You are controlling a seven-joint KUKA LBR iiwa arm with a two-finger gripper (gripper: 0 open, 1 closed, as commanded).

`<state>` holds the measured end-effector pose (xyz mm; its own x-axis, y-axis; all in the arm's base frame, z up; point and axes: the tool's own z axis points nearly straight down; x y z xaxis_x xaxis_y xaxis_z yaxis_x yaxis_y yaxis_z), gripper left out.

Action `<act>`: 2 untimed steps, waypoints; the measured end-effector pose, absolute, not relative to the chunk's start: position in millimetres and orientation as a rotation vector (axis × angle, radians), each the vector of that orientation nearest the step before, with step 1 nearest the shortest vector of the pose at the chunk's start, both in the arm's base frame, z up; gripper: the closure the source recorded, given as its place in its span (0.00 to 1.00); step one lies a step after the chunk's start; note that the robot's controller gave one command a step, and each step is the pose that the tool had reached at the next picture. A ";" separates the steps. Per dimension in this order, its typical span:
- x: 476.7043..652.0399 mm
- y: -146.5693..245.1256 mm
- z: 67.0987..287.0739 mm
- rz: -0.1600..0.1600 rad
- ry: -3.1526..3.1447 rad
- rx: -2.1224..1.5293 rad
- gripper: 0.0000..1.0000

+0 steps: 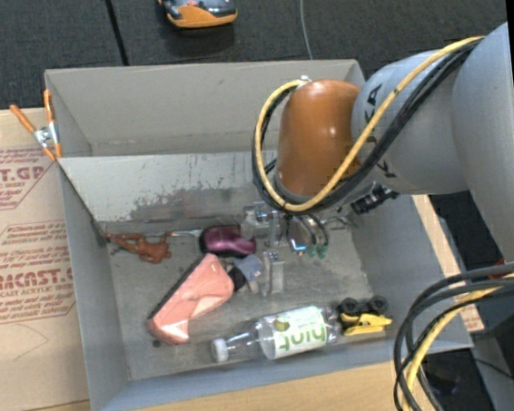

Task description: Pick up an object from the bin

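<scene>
My gripper (270, 264) hangs low over the middle of the bin, under the arm's orange cover. Just left of it lies a purple, rounded thing (227, 240), and a small dark piece (247, 271) sits right beside the gripper's tip. A pink, flat packet (192, 299) lies slanted to the lower left, its upper end close to the gripper. I see nothing held in the gripper.
A clear plastic bottle (284, 334) with a white and green label lies along the front wall. A yellow and black toy vehicle rests at the front right. A brown, gnarled piece (143, 246) lies at the back left.
</scene>
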<state>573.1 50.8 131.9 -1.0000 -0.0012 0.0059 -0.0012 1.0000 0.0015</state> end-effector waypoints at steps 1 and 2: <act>575.0 50.7 136.3 -0.003 -3.143 0.001 0.00; 571.1 60.3 111.8 0.001 -3.142 0.244 0.00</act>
